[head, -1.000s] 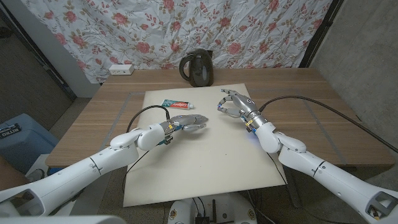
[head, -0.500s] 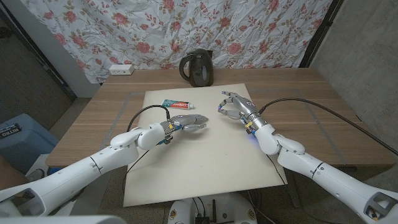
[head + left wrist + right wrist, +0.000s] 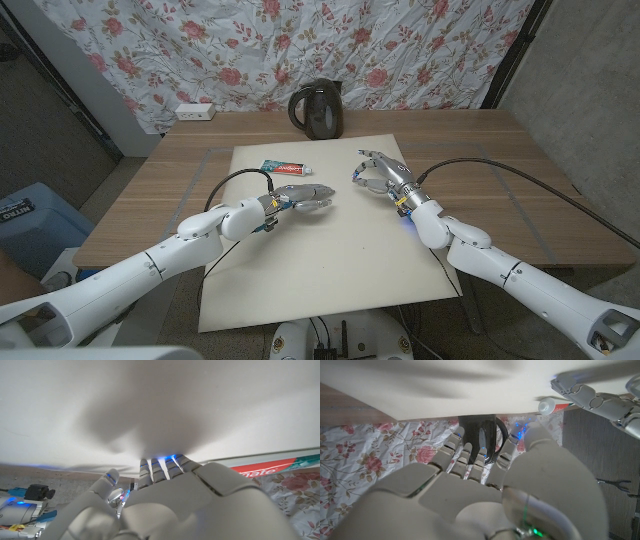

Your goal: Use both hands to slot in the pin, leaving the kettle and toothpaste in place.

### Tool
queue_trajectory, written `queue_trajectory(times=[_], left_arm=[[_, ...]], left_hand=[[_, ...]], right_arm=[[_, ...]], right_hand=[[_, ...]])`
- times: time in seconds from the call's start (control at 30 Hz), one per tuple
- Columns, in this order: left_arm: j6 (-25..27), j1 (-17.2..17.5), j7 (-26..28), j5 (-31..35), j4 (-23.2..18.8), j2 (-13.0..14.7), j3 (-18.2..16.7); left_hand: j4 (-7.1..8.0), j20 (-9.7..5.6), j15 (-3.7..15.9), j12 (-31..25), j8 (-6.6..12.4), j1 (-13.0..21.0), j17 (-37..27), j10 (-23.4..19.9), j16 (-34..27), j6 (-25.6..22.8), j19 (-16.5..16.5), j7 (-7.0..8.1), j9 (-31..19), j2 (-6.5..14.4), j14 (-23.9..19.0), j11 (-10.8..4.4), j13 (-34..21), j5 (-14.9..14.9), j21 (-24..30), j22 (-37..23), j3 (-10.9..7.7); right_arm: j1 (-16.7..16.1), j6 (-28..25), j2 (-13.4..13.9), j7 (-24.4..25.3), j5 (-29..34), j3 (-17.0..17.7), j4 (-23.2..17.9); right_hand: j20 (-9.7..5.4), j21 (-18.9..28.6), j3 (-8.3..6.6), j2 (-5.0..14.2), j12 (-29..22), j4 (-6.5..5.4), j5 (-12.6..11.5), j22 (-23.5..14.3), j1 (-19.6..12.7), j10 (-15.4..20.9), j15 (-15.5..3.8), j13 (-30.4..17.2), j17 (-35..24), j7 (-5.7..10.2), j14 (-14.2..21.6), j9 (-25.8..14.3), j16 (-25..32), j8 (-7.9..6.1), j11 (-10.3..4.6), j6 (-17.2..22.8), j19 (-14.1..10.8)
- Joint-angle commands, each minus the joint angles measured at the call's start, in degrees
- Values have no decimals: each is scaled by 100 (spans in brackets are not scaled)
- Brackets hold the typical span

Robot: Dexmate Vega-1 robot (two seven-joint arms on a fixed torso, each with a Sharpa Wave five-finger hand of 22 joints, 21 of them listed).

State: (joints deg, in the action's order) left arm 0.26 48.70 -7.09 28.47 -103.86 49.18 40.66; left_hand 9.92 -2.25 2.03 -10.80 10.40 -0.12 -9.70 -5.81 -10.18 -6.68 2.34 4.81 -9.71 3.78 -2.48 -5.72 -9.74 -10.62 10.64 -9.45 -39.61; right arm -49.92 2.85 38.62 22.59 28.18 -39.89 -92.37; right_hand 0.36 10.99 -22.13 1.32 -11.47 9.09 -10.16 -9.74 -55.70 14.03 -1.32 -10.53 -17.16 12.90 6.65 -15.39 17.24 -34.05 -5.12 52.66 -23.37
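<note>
Approach step: left hand (image 3: 305, 196) and right hand (image 3: 378, 173) mid-frame, only the right fingers curled, contents indiscernible. Next: align and join.

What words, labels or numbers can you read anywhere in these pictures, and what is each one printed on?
Toothpaste: red and white brand lettering, too small and blurred to read in every view.
Blue bin at the picture's left edge: white lettering, too small and cut off to read.
Kettle: no readable text.
</note>
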Motion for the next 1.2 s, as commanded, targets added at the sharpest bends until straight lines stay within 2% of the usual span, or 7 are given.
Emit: queue_trajectory(times=[0.03,0.47,1.2], left_arm=[[24,30,-8,42,-39,17,5],[34,52,-16,53,-44,7,11],[12,13,-68,45,-16,6,19]], left_hand=[[-50,-675,433,-16,37,73,-7,-68,-7,-90,31,3,-23,609,-45,18,-15,-57,24,-29,-28],[-101,-669,430,-10,32,113,4,-68,3,-112,41,-1,-22,611,-51,1,-15,-60,26,-26,-69],[-181,-662,417,-13,37,171,16,-94,12,-177,50,-8,-23,608,-66,19,-16,-57,26,-23,-140]], right_arm=[[-41,-181,85,-252,-138,14,-153],[-53,-282,133,-483,-311,27,-236],[29,-257,44,-523,-426,-90,63]], right_hand=[[7,-7,39,35,20,-16,4,-15,73,1,38,-31,-10,-9,-6,-11,2,22,46,-27,23],[52,-12,88,48,25,-66,14,-16,178,-16,105,-33,-17,-15,-71,3,-28,40,85,-34,67],[42,1,124,72,28,-88,16,-15,259,-31,94,-33,-24,-9,-70,27,-32,70,80,-48,67]])
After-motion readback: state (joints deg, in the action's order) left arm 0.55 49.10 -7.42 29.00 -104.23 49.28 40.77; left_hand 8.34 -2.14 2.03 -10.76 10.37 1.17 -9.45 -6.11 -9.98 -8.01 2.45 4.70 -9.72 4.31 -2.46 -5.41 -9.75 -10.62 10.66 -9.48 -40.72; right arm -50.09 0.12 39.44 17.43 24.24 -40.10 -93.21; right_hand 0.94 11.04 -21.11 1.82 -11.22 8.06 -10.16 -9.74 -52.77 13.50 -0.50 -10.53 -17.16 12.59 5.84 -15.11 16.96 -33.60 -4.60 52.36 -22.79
